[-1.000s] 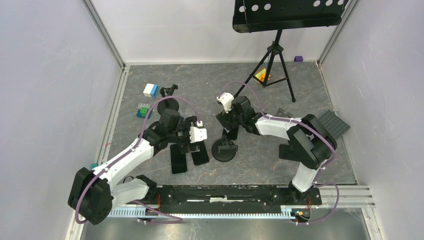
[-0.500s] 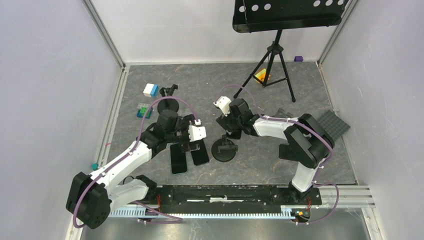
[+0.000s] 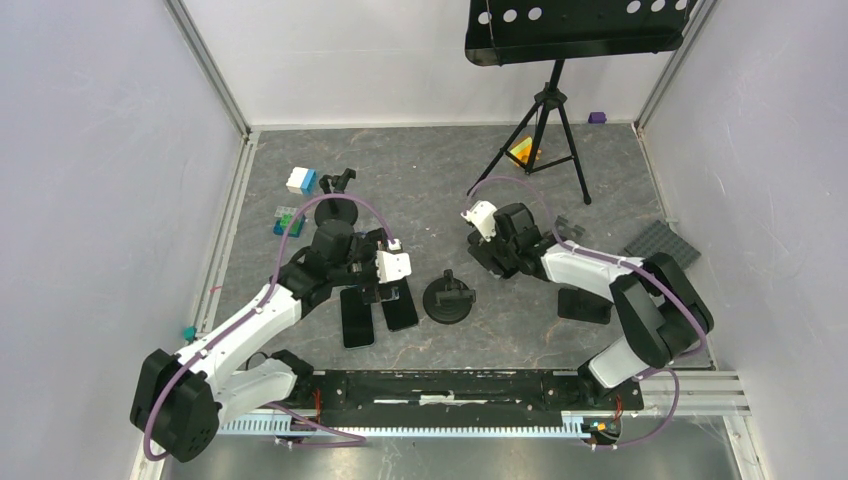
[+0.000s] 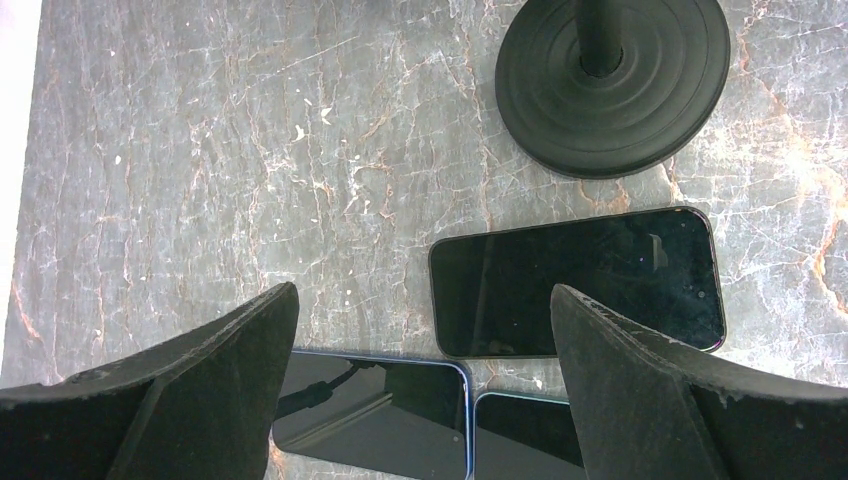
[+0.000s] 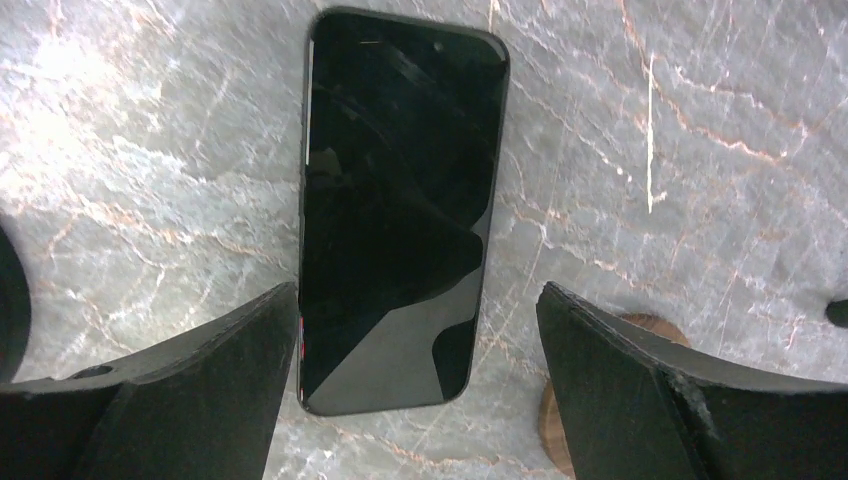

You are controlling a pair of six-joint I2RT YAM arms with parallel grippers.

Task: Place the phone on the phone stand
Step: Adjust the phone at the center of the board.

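Note:
A black phone stand [image 3: 449, 299] with a round base [image 4: 610, 85] and short post stands mid-table. My left gripper [image 4: 422, 292] hovers open just left of it, nothing between its fingers. Below that gripper lie three dark phones: one crosswise [image 4: 580, 280] and two side by side [image 4: 370, 415], [image 4: 530, 435]; the top view shows two of these [image 3: 357, 318], [image 3: 400, 308]. My right gripper [image 5: 417, 290] hangs open to the right of the stand [image 3: 492, 256]. A black phone [image 5: 400, 210] lies flat on the table under it, untouched and mostly hidden in the top view.
A second stand [image 3: 340, 207] sits at the back left near toy bricks [image 3: 300, 181]. A tripod music stand [image 3: 545, 110] rises at the back. A dark flat piece [image 3: 585, 305] and a grey baseplate [image 3: 662, 245] lie to the right. A wooden disc [image 5: 600, 410] rests by the right fingers.
My right gripper has drawn away to the right from above the middle stand and now hangs over a flat phone. The left arm has barely shifted.

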